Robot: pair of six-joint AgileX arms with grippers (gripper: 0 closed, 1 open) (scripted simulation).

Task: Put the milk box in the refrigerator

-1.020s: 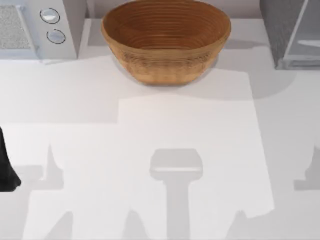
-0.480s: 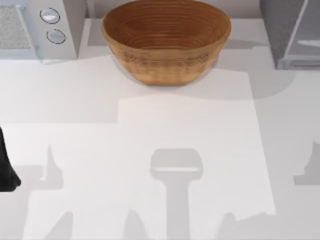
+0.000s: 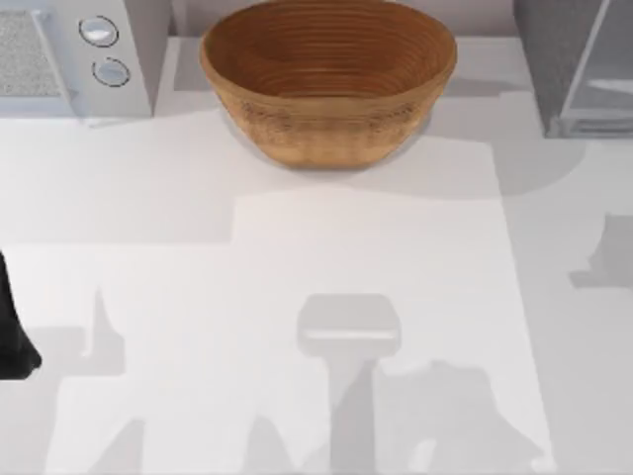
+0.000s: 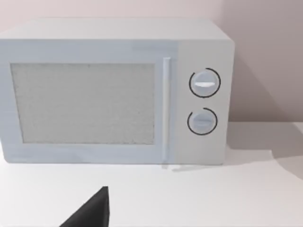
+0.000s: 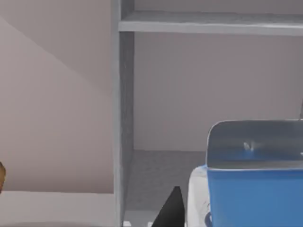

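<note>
Right gripper is clamping on the milk box: a dark finger is pressing against the carton's white side, and the blue part is facing the wrist camera. The milk box is hanging in front of the refrigerator's open compartment, below the inner shelf. Whether it is already past the front edge cannot be told.

In the top view the refrigerator is sitting at 1 o'clock on the white table, the woven bowl at 12 o'clock and the white microwave at 11 o'clock. The three are standing apart.

Left arm is parking at the 9 o'clock edge. Left gripper is pointing at the microwave, well short of it; cannot tell whether it is apart or together.
</note>
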